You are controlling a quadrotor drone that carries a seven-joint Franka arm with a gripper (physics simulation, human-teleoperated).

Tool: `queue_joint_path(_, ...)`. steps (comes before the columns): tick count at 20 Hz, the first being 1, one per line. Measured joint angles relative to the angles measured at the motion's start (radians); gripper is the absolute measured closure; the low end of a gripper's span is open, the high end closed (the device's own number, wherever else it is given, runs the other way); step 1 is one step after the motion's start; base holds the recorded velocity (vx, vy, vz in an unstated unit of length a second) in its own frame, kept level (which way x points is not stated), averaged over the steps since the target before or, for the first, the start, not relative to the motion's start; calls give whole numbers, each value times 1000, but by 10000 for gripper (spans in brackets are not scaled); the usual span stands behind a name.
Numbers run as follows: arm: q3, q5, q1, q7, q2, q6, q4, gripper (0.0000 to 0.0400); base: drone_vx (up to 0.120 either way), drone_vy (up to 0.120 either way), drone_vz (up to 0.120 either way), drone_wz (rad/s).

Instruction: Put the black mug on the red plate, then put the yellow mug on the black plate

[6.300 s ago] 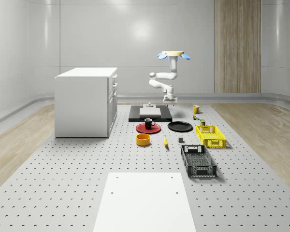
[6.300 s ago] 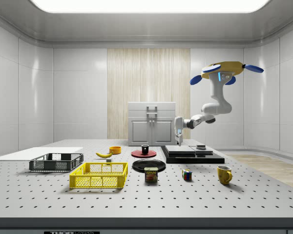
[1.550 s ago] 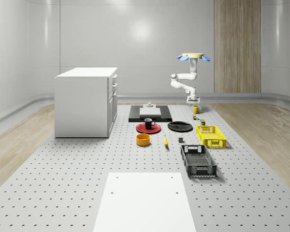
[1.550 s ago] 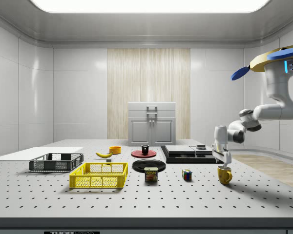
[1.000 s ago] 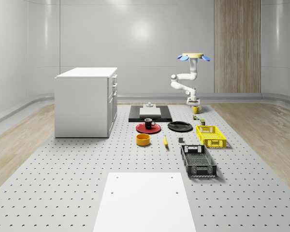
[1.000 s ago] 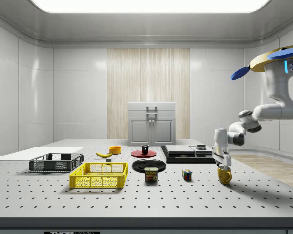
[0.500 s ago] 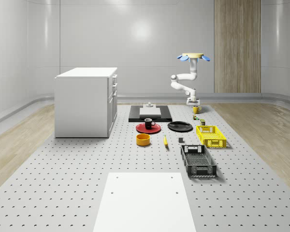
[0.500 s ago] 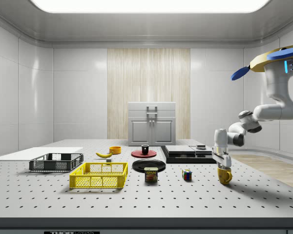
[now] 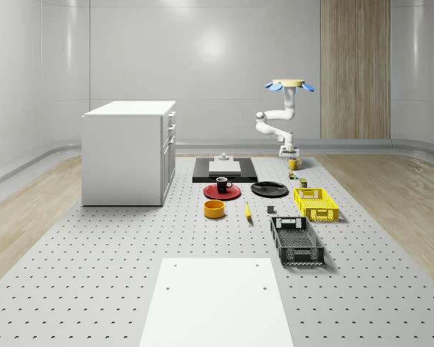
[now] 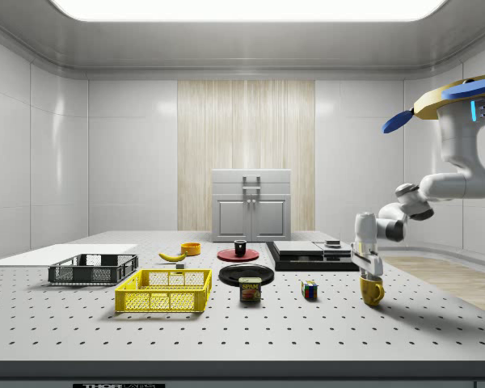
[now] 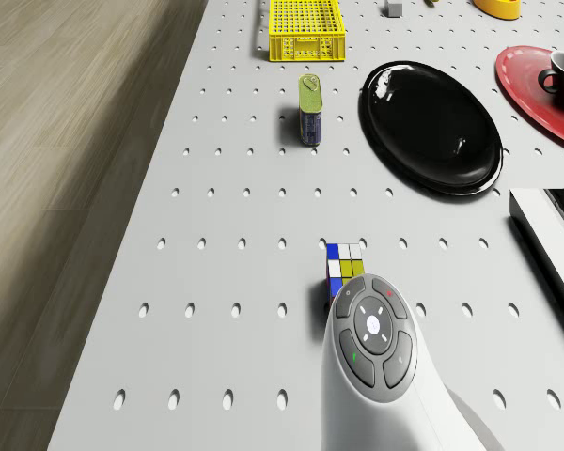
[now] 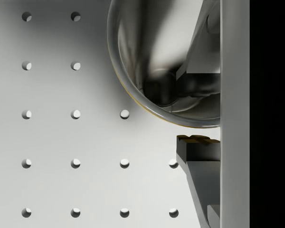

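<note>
Grey perforated metal forms the bench point(image 10: 226, 331), and in the side view its things run left to right: one dark wire basket point(image 10: 93, 269), one yellow basket point(image 10: 163, 291), one banana point(image 10: 172, 257) with one yellow bowl point(image 10: 191, 248) behind it. Next comes one red plate point(image 10: 238, 255) with the black mug point(image 10: 240, 247) standing on it, then one black plate point(image 10: 246, 274), bare, lying just in front. One tin can point(image 10: 250, 289) stands in front of that plate, and one colour cube point(image 10: 309, 289) sits to its right. One dark slab point(image 10: 307, 256) lies behind them.

At the side view's right stands the yellow mug point(image 10: 373, 292), one of two mugs on the bench, well apart from the black plate. The end effector point(image 10: 369, 272) reaches down into it: the wrist view shows one finger point(image 12: 192, 40) inside the cup and the other finger point(image 12: 198, 152) outside, the mug's wall between them. Whether they press on the wall I cannot tell.

The drone point(image 10: 457, 97) hovers high above the bench's edge at the side view's far right, its arm point(image 10: 424, 190) bent down toward the mug.
</note>
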Motion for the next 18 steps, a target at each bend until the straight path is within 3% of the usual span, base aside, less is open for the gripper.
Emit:
queue_joint_path(6, 50, 44, 18, 0, -12, -30, -36, 289, 7, 0, 120, 0)
queue_joint_path(10, 67, 60, 23, 0, -16, -39, -47, 290, 110, -100, 120, 0)
queue_joint_path(18, 78, 71, 26, 0, -19, -44, -53, 290, 120, -120, 0, 0)
